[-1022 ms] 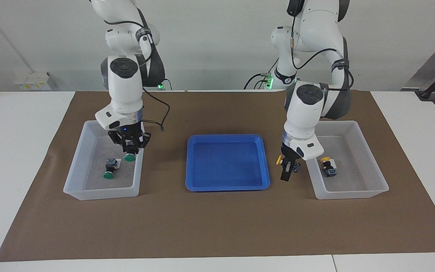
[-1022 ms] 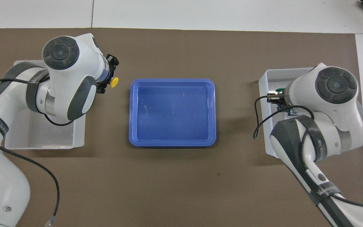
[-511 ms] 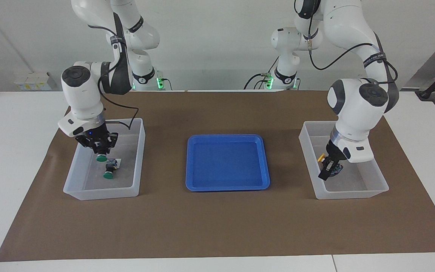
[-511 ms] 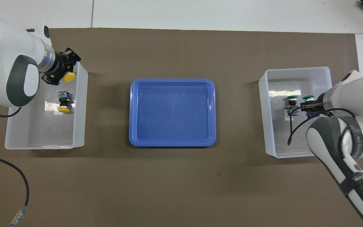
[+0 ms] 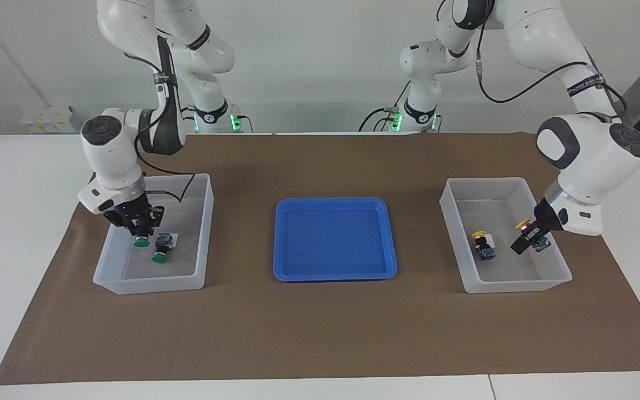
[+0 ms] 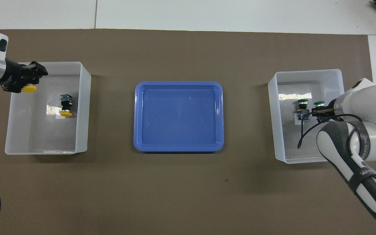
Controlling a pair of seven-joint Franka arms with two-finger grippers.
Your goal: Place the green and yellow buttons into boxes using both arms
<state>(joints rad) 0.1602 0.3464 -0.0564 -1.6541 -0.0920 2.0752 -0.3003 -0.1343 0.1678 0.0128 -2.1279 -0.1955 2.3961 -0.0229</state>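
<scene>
Left gripper (image 5: 526, 243): fingers pinching a yellow button (image 5: 522, 225), held over the box (image 5: 559, 278) at the left arm's end of the table, near the box's outer wall. A second yellow button (image 5: 483, 245) lies on that box's floor, toward the tray from the fingers and apart from them. Right gripper (image 5: 140, 232): fingers pinching a green button (image 5: 141, 241), held low inside the other box (image 5: 148, 286) at the right arm's end. A second green button (image 5: 161, 250) lies on that floor just beside the fingertips, on the tray side; whether it touches the held one cannot be told. Blue tray (image 5: 334, 273): on the brown mat (image 5: 320, 333) between the two boxes, well apart from both grippers.
</scene>
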